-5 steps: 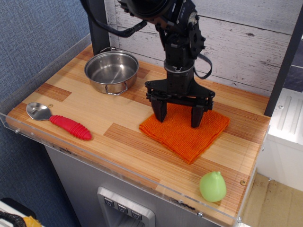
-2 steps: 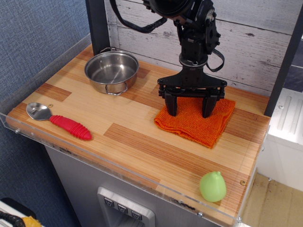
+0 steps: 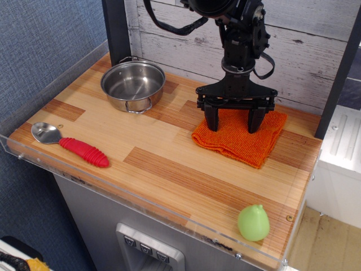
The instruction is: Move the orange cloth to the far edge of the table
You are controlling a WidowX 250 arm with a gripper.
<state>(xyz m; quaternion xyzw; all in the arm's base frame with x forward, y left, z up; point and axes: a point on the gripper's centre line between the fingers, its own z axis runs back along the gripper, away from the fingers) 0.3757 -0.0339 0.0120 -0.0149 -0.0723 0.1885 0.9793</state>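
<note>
The orange cloth (image 3: 240, 138) lies flat on the wooden table (image 3: 158, 164), near the far right part by the white plank wall. My gripper (image 3: 233, 123) stands upright over the cloth's far half with its two black fingers (image 3: 211, 118) spread wide, tips down on or just above the cloth. The jaws are open and hold nothing that I can see. The cloth's near edge is slightly rumpled.
A steel pot (image 3: 133, 84) sits at the far left. A red-handled spoon (image 3: 70, 145) lies near the front left. A green pear-like toy (image 3: 253, 222) sits at the front right corner. A clear acrylic rim (image 3: 141, 212) runs along the table's front edge.
The cloth has slid toward the far right of the table, and my gripper has moved with it, fingers spread throughout. The other objects have not moved.
</note>
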